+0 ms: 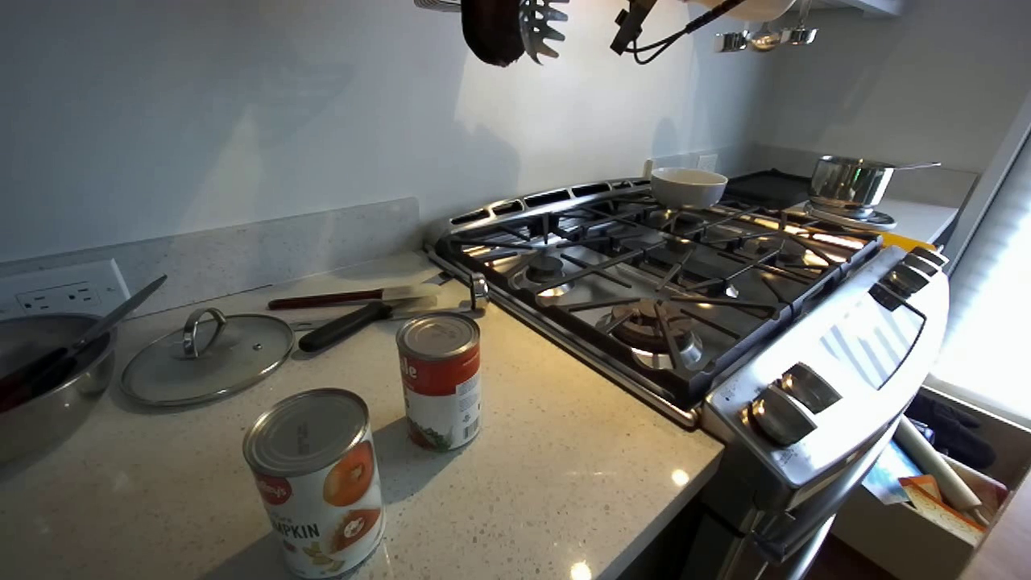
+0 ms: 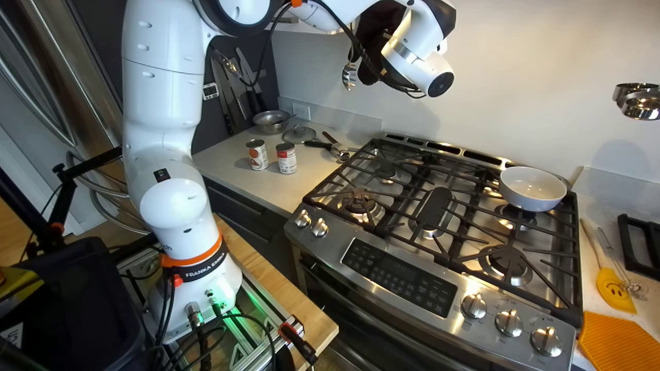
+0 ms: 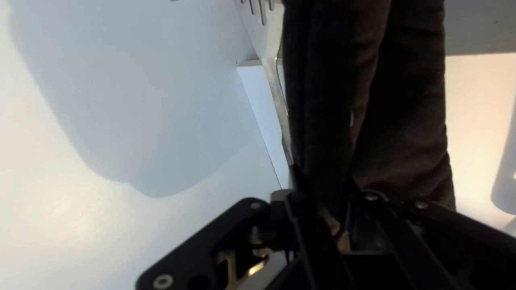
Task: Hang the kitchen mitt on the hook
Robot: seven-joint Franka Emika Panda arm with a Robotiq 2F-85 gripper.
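The dark brown kitchen mitt (image 3: pixel 403 133) fills the upper middle of the wrist view. My gripper (image 3: pixel 324 183) has its fingers close together with the mitt's fabric pinched between them. In an exterior view the mitt's rounded end (image 1: pixel 491 32) hangs down at the top edge, high above the counter. It also shows in an exterior view (image 2: pixel 367 77), hanging against the wall behind the arm's wrist. The mitt's upper part is out of view or behind the arm. The hook is not visible in any view.
A metal pronged server (image 1: pixel 541 32) hangs right beside the mitt; it also shows in an exterior view (image 2: pixel 349 76). In the wrist view a slotted metal utensil (image 3: pixel 266 44) is close to the mitt. Below are the stove (image 2: pixel 433 211), a white bowl (image 2: pixel 533 188) and two cans (image 2: pixel 286 158).
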